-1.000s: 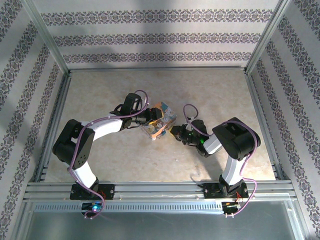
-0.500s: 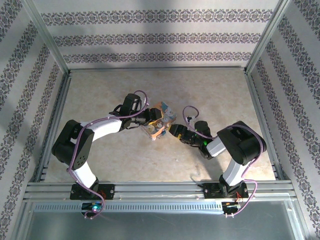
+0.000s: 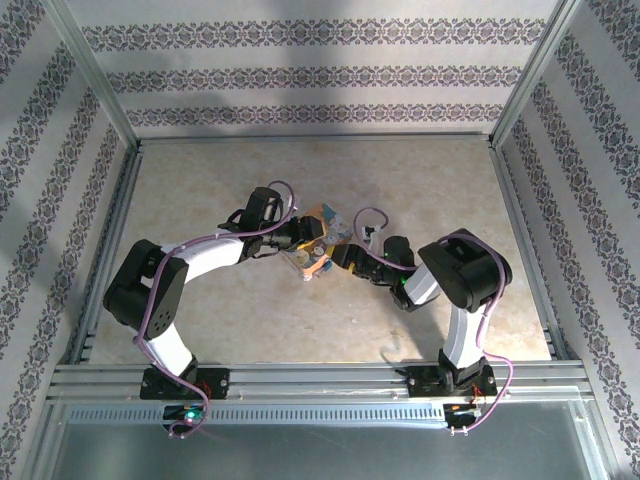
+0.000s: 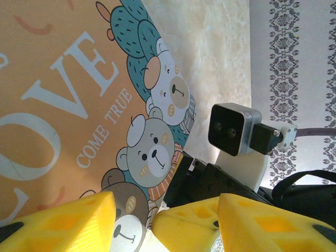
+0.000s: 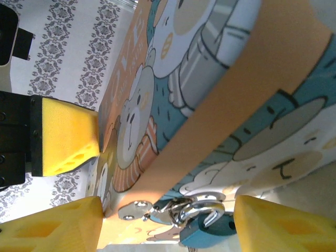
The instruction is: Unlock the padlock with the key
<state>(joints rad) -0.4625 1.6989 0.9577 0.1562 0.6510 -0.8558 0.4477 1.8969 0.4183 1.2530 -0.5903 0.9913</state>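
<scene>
Near: right claw (image 5: 168, 223) has its pads wide apart, with the small silvery padlock with bluish body (image 5: 198, 224) between them. Can't tell if it's gripped, and the key count is unreadable. One orange-and-teal "LOVE" box (image 5: 199, 131), cropped, is clamped in the left claw (image 3: 303, 243) over the middle of the beige counter (image 3: 430, 180).

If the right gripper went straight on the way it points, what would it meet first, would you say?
Most likely the padlock, which sits just ahead between the fingers of the right gripper. The box has its edge right behind it. Depth is hard to judge this close.
</scene>
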